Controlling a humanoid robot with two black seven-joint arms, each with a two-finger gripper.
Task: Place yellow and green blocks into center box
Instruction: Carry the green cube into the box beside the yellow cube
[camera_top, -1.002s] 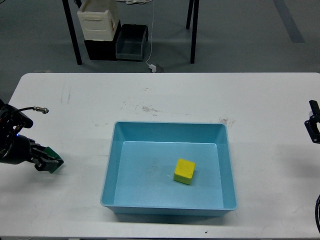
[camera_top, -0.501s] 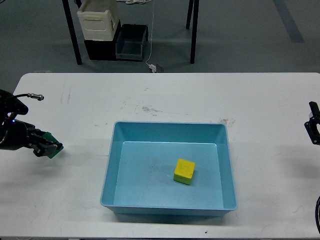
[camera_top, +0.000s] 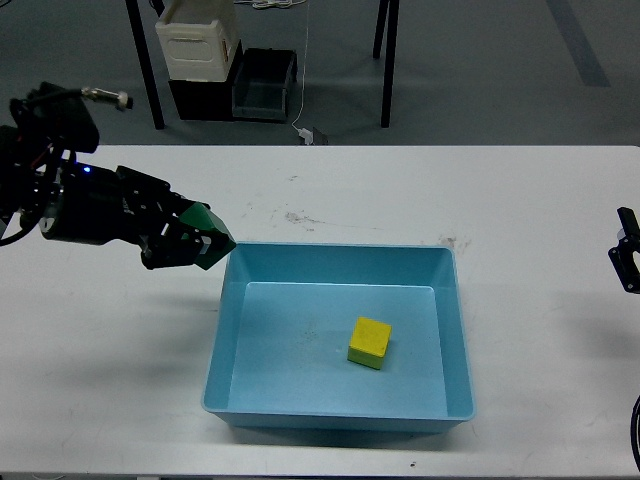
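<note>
A yellow block (camera_top: 369, 342) lies inside the light blue box (camera_top: 225, 300) at the table's middle, right of the box's centre. My left gripper (camera_top: 203, 240) is shut on a green block (camera_top: 212, 237) and holds it in the air just beyond the box's upper left corner. My right gripper (camera_top: 628, 262) shows only as a dark part at the right edge of the view, far from the box; its fingers cannot be told apart.
The white table (camera_top: 330, 190) has scuff marks behind the box. Beyond its far edge stand black table legs (camera_top: 146, 70), a cream container (camera_top: 196, 40) and dark bins (camera_top: 262, 85) on the floor.
My left arm has lifted the green block from the table's left side and swung it up and to the right, to the box's upper left corner. The right arm and yellow block stayed still.
</note>
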